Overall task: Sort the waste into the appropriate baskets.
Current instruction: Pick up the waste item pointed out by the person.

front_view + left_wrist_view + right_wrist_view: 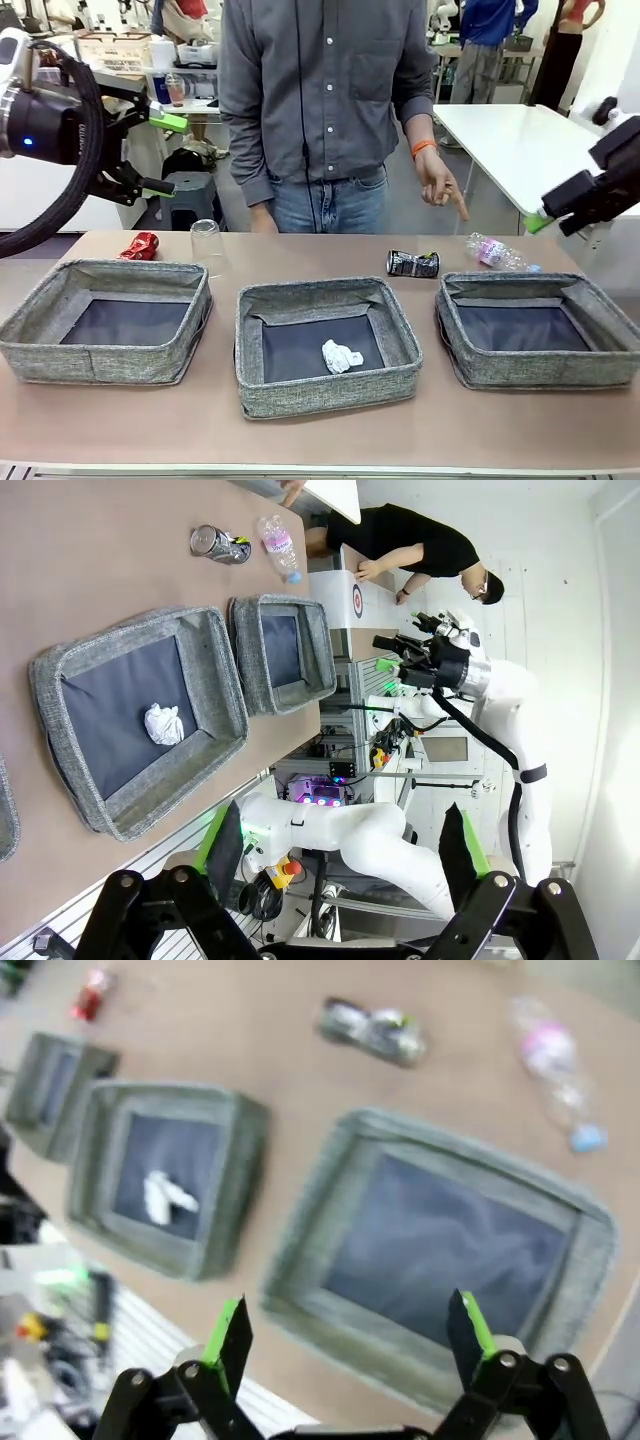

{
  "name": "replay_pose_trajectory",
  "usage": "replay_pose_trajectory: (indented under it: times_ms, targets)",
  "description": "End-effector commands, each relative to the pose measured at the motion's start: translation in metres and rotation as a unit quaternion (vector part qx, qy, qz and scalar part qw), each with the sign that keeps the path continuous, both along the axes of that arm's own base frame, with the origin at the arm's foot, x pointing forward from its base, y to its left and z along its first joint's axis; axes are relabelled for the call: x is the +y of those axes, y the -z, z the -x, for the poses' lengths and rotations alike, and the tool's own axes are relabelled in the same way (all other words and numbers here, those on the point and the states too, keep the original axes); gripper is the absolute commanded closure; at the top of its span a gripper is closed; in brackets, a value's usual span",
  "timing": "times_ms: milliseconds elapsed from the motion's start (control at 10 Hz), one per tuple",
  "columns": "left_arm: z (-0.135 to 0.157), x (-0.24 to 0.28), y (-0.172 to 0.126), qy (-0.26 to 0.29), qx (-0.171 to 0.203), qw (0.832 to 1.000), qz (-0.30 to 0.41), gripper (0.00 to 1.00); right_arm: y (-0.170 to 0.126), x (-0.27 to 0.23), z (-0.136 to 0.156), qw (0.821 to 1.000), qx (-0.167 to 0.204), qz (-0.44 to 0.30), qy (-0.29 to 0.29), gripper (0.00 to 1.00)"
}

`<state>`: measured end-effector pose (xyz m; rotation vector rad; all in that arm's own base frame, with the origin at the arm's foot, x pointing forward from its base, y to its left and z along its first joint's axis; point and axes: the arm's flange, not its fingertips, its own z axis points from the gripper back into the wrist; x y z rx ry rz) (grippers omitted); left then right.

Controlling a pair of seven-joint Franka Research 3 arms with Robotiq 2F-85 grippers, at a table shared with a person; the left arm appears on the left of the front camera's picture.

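Two grippers are hanging open and empty, so the step in hand is probably choosing the next piece. The left gripper [168,153] is hovering high above the left basket [105,270]. The crushed red can [140,245] and clear cup [206,245] are sitting just behind its far rim, so a straight descent from above is looking safer than dragging across the soft wall. The middle basket [310,290] is holding the crumpled tissue [340,356]. The dark can [413,263] and bottle [495,252] are lying in the narrow strip behind the rims, near the person's hand [438,185]. The right gripper [545,215] is moving above the right basket [540,283], toward its outer side.
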<state>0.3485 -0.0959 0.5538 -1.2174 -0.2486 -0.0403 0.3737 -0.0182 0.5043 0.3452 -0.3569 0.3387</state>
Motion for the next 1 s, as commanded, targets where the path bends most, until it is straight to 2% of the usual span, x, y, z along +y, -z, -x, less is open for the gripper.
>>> replay_pose_trajectory:
  times_ms: [0,100,200,400,500,600,900]
  targets:
    - [0.000,-0.002,0.003,-0.003,-0.013,1.000,0.011,0.00,-0.014,-0.014,-0.014,1.000,0.008,0.011,0.008,0.00]
    - [0.000,-0.002,0.003,-0.003,-0.013,1.000,0.011,0.00,-0.024,-0.017,-0.010,0.994,-0.037,-0.043,0.093,0.00]
    - [0.000,-0.002,0.003,-0.003,-0.013,1.000,0.011,0.00,0.003,-0.011,-0.008,1.000,0.008,0.025,-0.003,0.00]
    - [0.000,-0.002,0.003,-0.003,-0.013,1.000,0.011,0.00,0.003,-0.011,-0.008,1.000,0.008,0.025,-0.003,0.00]
    - [0.000,-0.002,0.003,-0.003,-0.013,1.000,0.011,0.00,-0.003,-0.019,-0.011,1.000,0.002,0.009,0.015,0.00]
    - [0.000,-0.002,0.003,-0.003,-0.013,1.000,0.011,0.00,-0.003,-0.021,-0.035,0.999,0.029,0.020,-0.008,0.00]
    - [0.000,-0.002,0.003,-0.003,-0.013,1.000,0.011,0.00,0.001,-0.035,-0.086,0.992,0.036,0.081,-0.087,0.00]
